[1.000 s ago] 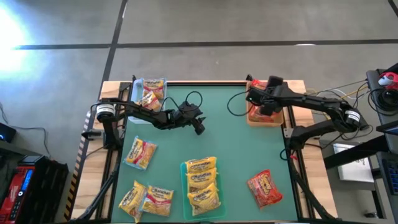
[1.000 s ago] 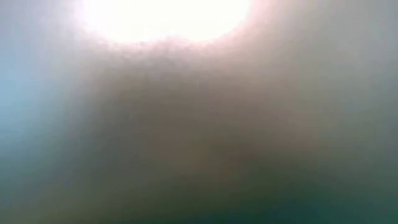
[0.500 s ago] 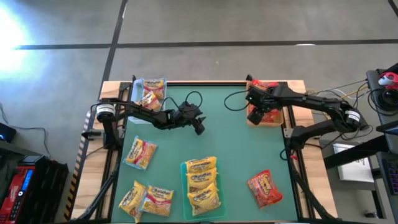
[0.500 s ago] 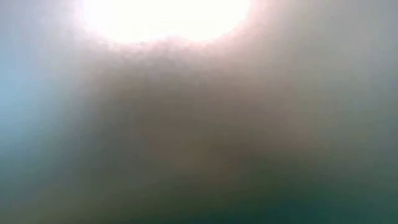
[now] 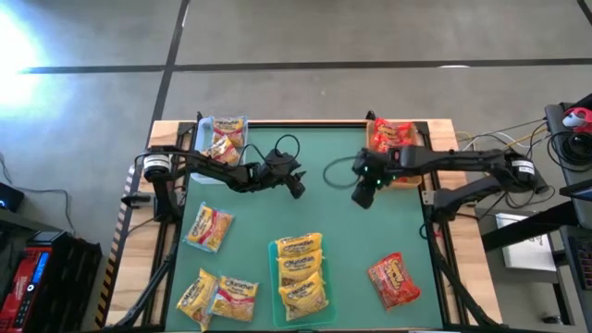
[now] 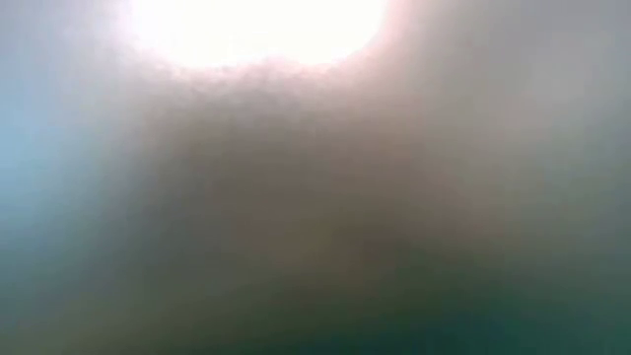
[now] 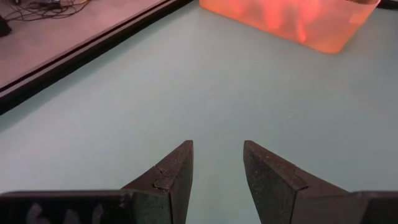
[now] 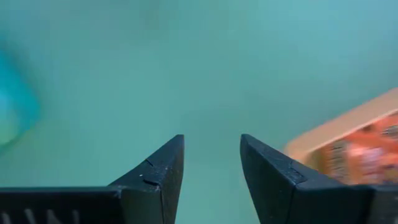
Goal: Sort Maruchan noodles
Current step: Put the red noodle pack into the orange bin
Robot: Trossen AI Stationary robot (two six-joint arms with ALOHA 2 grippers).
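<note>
Red packets (image 5: 392, 135) stacked in tan tray at far right corner; orange-and-white packets (image 5: 223, 137) piled in clear tray at far left corner. Yellow packets (image 5: 302, 271) overlapping in green tray at near centre. One red packet (image 5: 393, 279) loose, flat, near right. Three yellow packets loose near left: one (image 5: 209, 227) alone, two (image 5: 216, 296) overlapping.

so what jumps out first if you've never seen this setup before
Bright noodle packets dot the green table: a yellow stack in the green tray at the near edge, a red packet loose to its right, and red packets in the tan tray at the far right corner. The left gripper and right gripper hang over bare mat mid-table, fingers parted and holding nothing.
</note>
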